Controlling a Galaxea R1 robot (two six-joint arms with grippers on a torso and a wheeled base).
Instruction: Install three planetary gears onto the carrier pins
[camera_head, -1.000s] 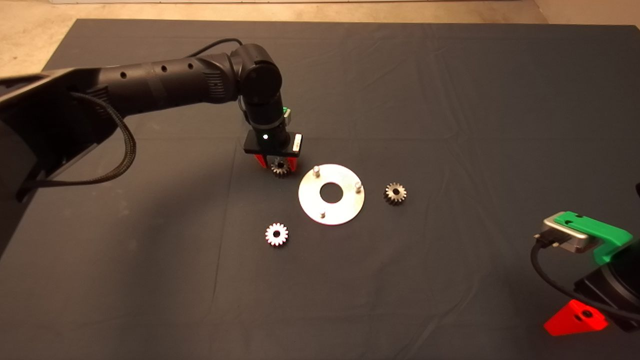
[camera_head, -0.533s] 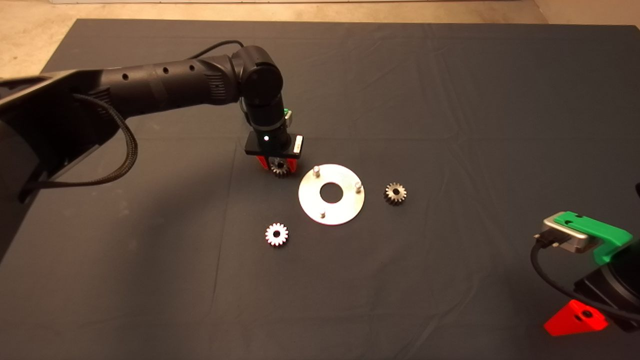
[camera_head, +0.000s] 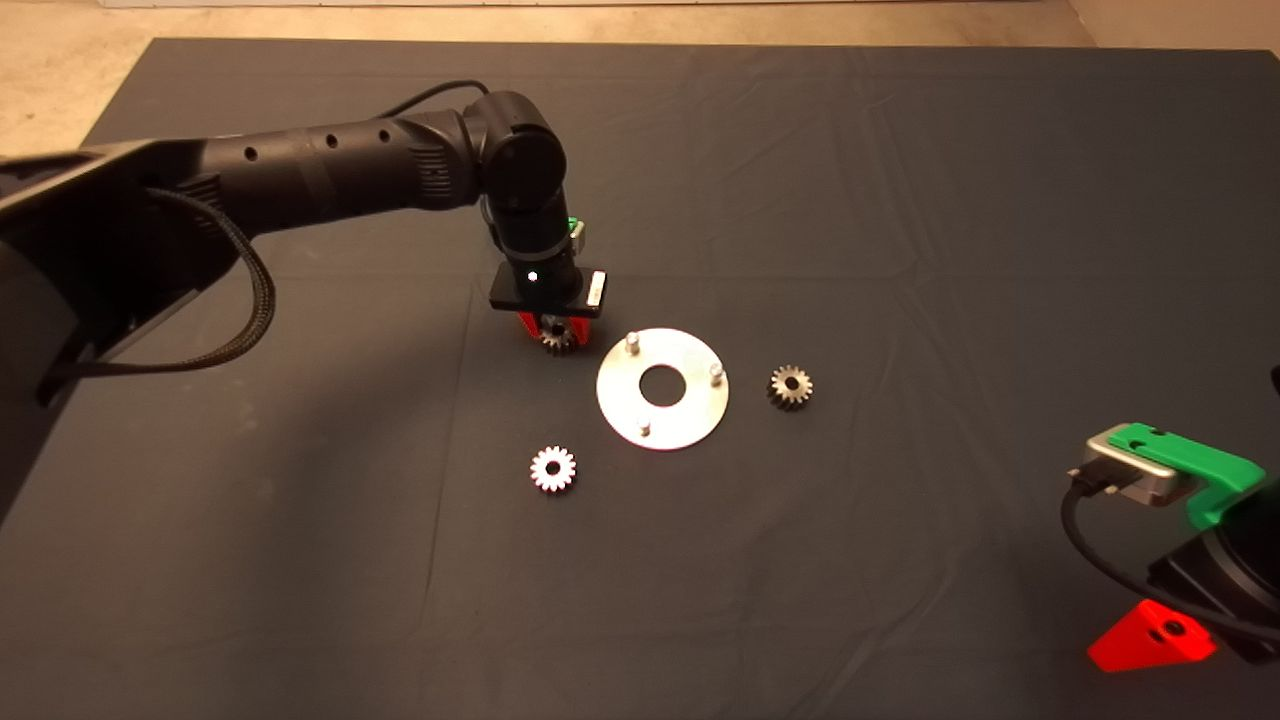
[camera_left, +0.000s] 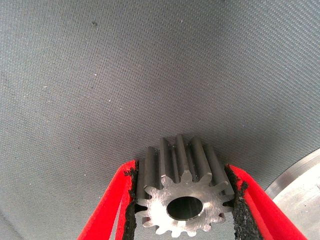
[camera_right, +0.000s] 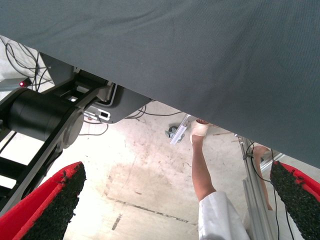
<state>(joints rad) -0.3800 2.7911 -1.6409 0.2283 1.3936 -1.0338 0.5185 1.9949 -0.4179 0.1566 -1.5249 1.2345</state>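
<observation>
A flat silver disc (camera_head: 690, 410) with a central hole lies mid-mat, with three upright carrier pins (camera_head: 632, 340) near its rim. My left gripper (camera_head: 555, 330) stands just left of the disc, shut on a planetary gear (camera_head: 558, 338). In the left wrist view that gear (camera_left: 182, 197) sits between the two black pads (camera_left: 131, 200), with the disc's rim (camera_left: 300, 192) beside it. A second gear (camera_head: 553, 468) lies on the mat below-left of the disc. A third gear (camera_head: 790, 387) lies to the disc's right. My right gripper (camera_head: 1150, 635) is parked at the lower right, open and empty.
The dark mat (camera_head: 900, 200) covers the table, with bare floor beyond its far edge. The right wrist view looks past the mat's edge (camera_right: 200, 60) at the floor, a person's leg (camera_right: 202, 165) and a machine base (camera_right: 45, 115).
The left gripper has closed in on the gear beside the disc and now grips it. The other gears, the disc and the right arm have not moved.
</observation>
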